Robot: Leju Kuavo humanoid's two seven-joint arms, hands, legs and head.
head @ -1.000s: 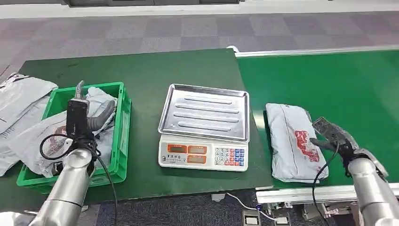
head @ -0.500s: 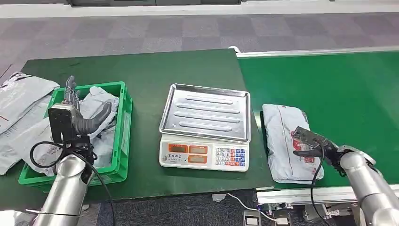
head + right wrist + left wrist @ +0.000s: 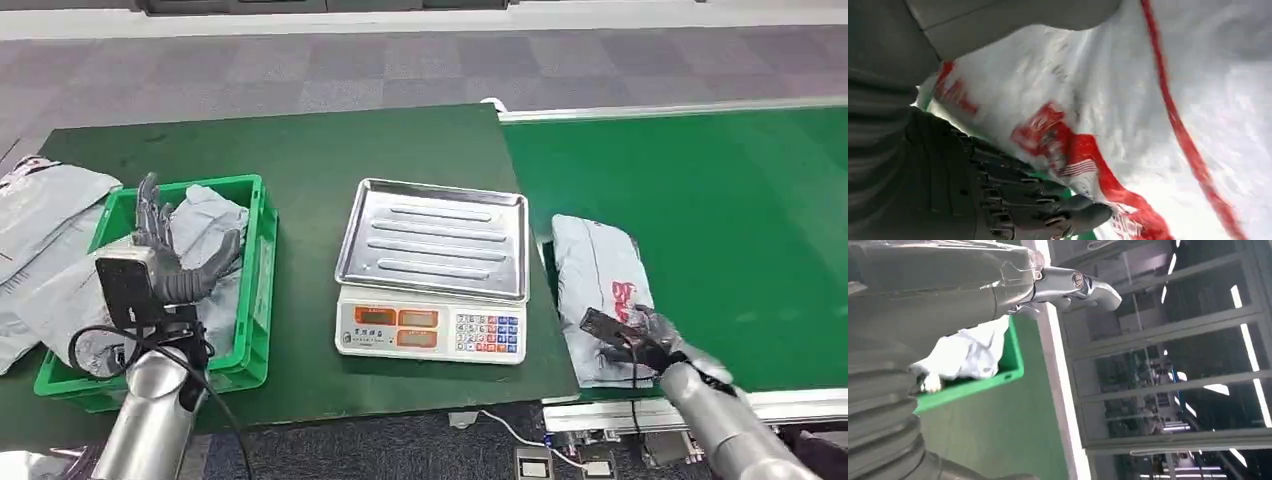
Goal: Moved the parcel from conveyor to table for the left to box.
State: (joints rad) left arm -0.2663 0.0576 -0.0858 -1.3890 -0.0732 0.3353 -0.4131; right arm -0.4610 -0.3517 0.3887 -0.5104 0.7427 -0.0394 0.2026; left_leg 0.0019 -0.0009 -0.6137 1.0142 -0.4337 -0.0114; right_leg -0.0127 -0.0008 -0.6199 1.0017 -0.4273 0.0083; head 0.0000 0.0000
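At the lower right of the head frame we see the right robot hand [image 3: 640, 338] lying on the near end of the grey parcel [image 3: 598, 290]; its fingers [image 3: 1013, 192] rest against the red-printed plastic, and we cannot tell whether they grip it. The parcel lies on the green conveyor [image 3: 720, 200], just right of the surface [image 3: 300, 150]. At lower left, the left robot hand [image 3: 165, 250] hovers open, fingers spread, above the green box [image 3: 255, 300], which holds grey bags. Mid-frame sits a scale [image 3: 432, 270] with a steel tray. Farther left lie more grey bags [image 3: 40, 220].
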